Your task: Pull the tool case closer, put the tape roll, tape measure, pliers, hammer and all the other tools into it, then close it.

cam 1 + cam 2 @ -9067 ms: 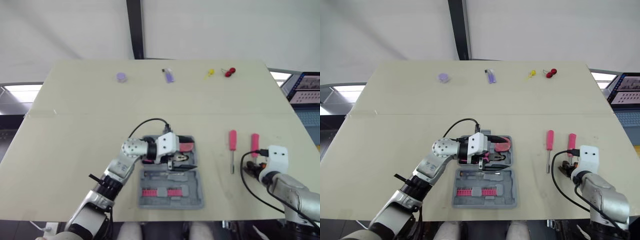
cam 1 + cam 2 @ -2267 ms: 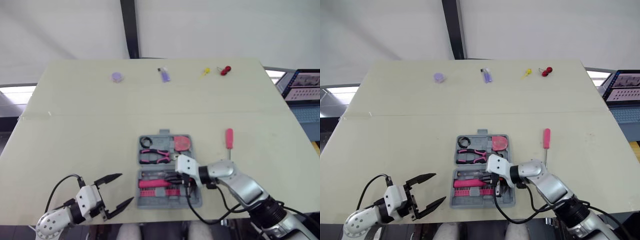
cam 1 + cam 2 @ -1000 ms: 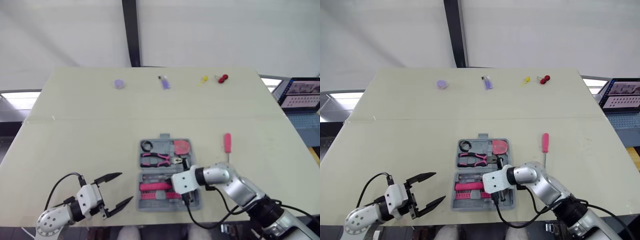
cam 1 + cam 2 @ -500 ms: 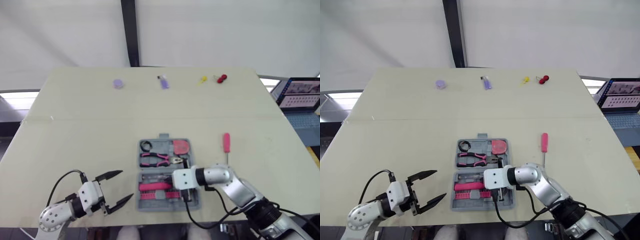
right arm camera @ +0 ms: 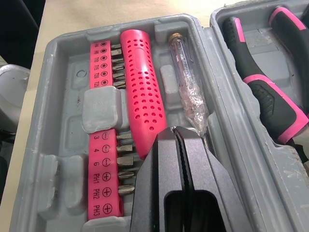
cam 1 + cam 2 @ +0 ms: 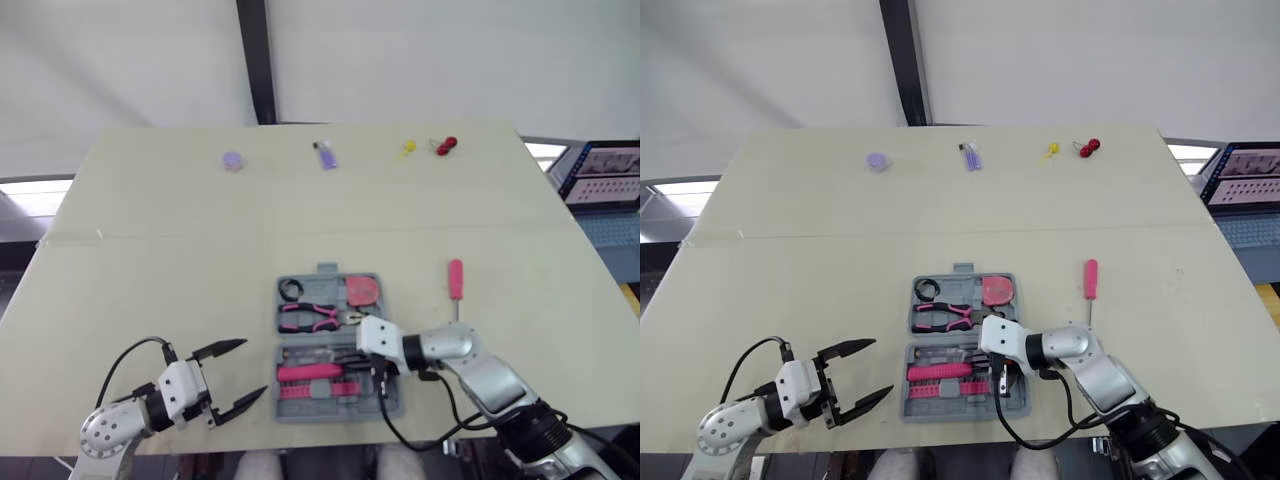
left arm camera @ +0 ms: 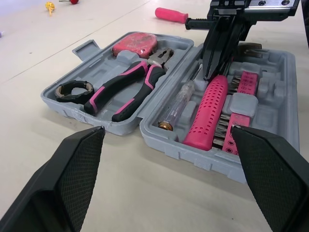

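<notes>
The grey tool case lies open near the table's front edge. Its far half holds a black tape roll, pink-handled pliers and a pink tape measure. The near half holds a pink perforated handle, a clear-handled screwdriver and pink bit strips. My right gripper is shut on nothing, tips just above the handle's end; it also shows as the black right gripper. My left gripper stays open left of the case, apart from it. A pink screwdriver lies right of the case.
Along the far edge sit a purple disc, a purple item, a yellow piece and a red piece. A laptop screen stands off the table's right. A black cable trails from each wrist.
The left gripper, at the case 9.1 s ago, now sits at the front left. One of two pink tools moved into the case. The right gripper moved from right of the case to over it.
</notes>
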You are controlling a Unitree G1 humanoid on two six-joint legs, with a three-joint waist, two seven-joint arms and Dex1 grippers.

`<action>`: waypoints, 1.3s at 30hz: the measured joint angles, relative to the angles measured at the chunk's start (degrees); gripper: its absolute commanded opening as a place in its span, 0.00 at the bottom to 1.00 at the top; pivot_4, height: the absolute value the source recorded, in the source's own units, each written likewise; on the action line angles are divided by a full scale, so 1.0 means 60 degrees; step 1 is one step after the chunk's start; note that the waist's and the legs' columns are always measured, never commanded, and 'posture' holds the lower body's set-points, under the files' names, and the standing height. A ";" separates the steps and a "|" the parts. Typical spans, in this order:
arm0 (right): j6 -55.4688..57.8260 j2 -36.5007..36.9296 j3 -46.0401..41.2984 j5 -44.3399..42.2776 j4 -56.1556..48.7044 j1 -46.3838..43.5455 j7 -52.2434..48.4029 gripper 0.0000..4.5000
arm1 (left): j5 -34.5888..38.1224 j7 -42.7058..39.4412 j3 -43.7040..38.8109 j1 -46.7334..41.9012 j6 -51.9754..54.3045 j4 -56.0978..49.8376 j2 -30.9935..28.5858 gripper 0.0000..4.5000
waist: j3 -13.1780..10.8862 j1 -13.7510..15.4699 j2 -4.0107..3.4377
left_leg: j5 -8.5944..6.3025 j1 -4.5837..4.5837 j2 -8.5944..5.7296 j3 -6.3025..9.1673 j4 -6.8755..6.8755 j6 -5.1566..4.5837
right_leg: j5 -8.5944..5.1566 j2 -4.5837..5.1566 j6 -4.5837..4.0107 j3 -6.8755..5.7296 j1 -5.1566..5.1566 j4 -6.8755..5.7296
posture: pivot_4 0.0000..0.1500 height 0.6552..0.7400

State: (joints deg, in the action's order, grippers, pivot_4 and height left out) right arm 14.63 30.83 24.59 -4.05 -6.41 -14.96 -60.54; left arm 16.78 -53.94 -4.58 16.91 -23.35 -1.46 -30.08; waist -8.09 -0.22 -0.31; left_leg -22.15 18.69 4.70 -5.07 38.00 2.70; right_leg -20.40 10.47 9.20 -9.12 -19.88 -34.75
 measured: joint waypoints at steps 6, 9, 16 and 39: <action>0.0097 -0.0293 0.0012 -0.0295 -0.0260 0.0239 0.0002 0.01 | -0.0001 0.0012 0.0001 0.0130 -0.0027 -0.0007 -0.0009 1.00 | -0.0009 -0.0005 0.0007 | 0.0001 0.0058 0.0000 -0.0001 0.0019 0.0002 | 0.0000 0.0001 0.0000 0.0005 -0.0063 -0.0024 | 1.00 1.00; -0.0003 -0.0364 0.0012 -0.0289 -0.0382 0.0276 0.0029 0.01 | -0.0006 0.0023 0.0013 0.0173 -0.0049 -0.0011 -0.0008 1.00 | -0.0021 -0.0003 0.0020 | 0.0002 0.0085 0.0000 -0.0004 0.0031 0.0003 | 0.0001 0.0001 0.0001 0.0007 -0.0090 -0.0038 | 1.00 1.00; -0.0127 -0.0364 0.0017 -0.0266 -0.0509 0.0326 0.0083 0.01 | -0.0020 0.0028 0.0127 0.0190 -0.0050 -0.0021 -0.0008 1.00 | -0.0026 -0.0001 0.0024 | 0.0002 0.0084 0.0000 -0.0005 0.0031 0.0004 | 0.0001 0.0001 0.0001 0.0008 -0.0091 -0.0041 | 1.00 1.00; -0.0044 -0.0159 0.0262 -0.0496 -0.0379 0.0553 -0.0002 0.01 | -0.0024 0.0111 0.0200 0.0256 -0.0051 -0.0090 -0.0007 1.00 | -0.0019 0.0002 0.0037 | 0.0004 0.0079 0.0000 -0.0005 0.0033 0.0006 | 0.0001 0.0001 0.0001 0.0009 -0.0088 -0.0045 | 1.00 1.00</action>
State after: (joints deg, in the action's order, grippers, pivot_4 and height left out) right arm 14.36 29.88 26.16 -7.02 -8.68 -11.64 -60.55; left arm 16.64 -53.27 -3.38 18.45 -23.66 -2.01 -30.12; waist -8.21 -0.21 -0.09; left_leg -22.12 19.17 4.70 -5.10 38.20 2.73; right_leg -20.40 10.48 9.21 -9.07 -20.41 -35.02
